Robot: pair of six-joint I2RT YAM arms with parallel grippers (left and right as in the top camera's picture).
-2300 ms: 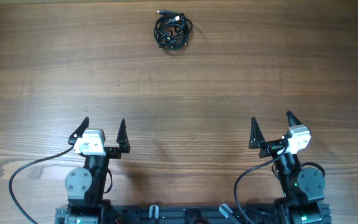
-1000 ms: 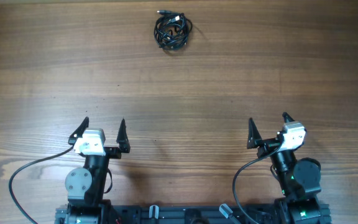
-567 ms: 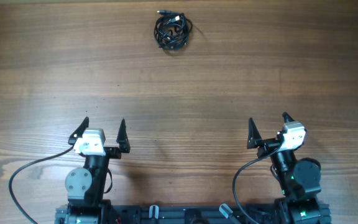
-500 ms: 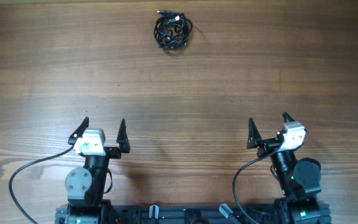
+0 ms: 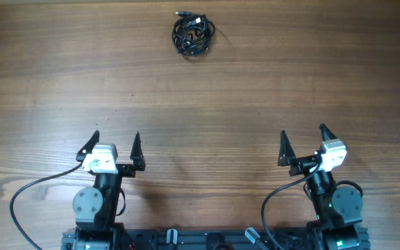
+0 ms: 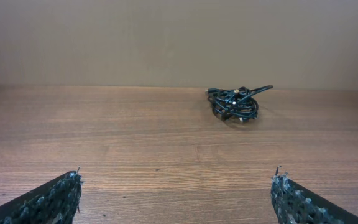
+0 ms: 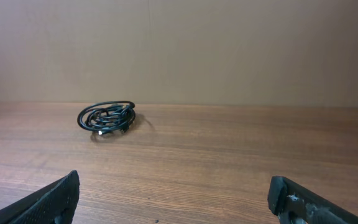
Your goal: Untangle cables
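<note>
Cables [image 5: 193,35] coiled round, plug end [image 5: 180,13] poking far-left; left pincer [image 5: 115,135] and right pincer [image 5: 303,130] wide

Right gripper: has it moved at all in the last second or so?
Yes, slightly. In the overhead view the right gripper has shifted a little to the right, away from the cables, which have not moved.

The cables [image 5: 193,35] are lying as 1 bundle on the table [image 5: 269,83], toward its far side and just left of centre. The 2 grippers are sitting at the near side, well apart from each other and from the cables. The bundle is lying ahead and to the right of the left gripper [image 5: 116,133], and ahead and to the left of the right gripper [image 5: 302,129]. A wall [image 6: 166,37] is standing behind the table's far edge.
</note>
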